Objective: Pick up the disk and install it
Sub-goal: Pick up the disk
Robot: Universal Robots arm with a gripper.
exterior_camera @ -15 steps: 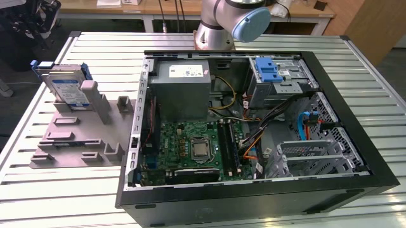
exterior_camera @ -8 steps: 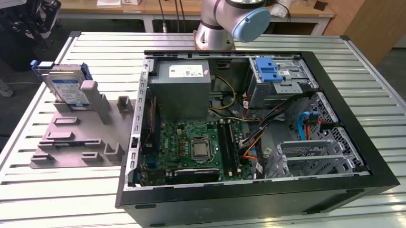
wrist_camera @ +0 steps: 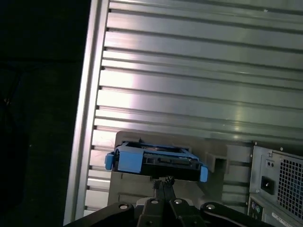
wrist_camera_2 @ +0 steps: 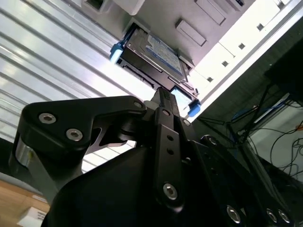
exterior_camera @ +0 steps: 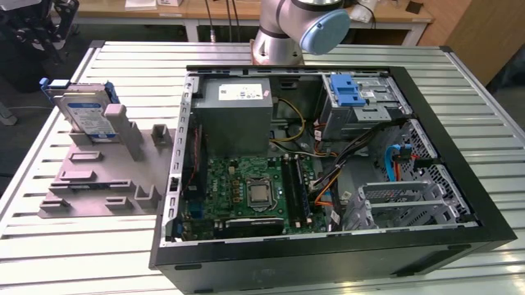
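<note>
The disk [exterior_camera: 86, 114] is a silver drive with a white-and-blue label and blue rails. It stands on edge in a slot of the grey fixture [exterior_camera: 98, 178] at the exterior view's left. In both wrist views it appears ahead of my fingers, in the second wrist view as the disk [wrist_camera_2: 154, 54] and in the first as the disk [wrist_camera: 156, 161] seen edge-on. My gripper [wrist_camera: 163, 182] is shut with nothing held, its tips lined up with the disk's middle. The gripper [wrist_camera_2: 163, 97] appears apart from the drive.
An open computer case [exterior_camera: 459, 153] lies on the slatted metal table [exterior_camera: 82, 258] beside the fixture. Inside are a grey power supply [exterior_camera: 238, 117], a motherboard [exterior_camera: 254, 190] and a metal drive cage with a blue tab [exterior_camera: 348, 92]. The arm's base [exterior_camera: 283, 37] stands behind the case.
</note>
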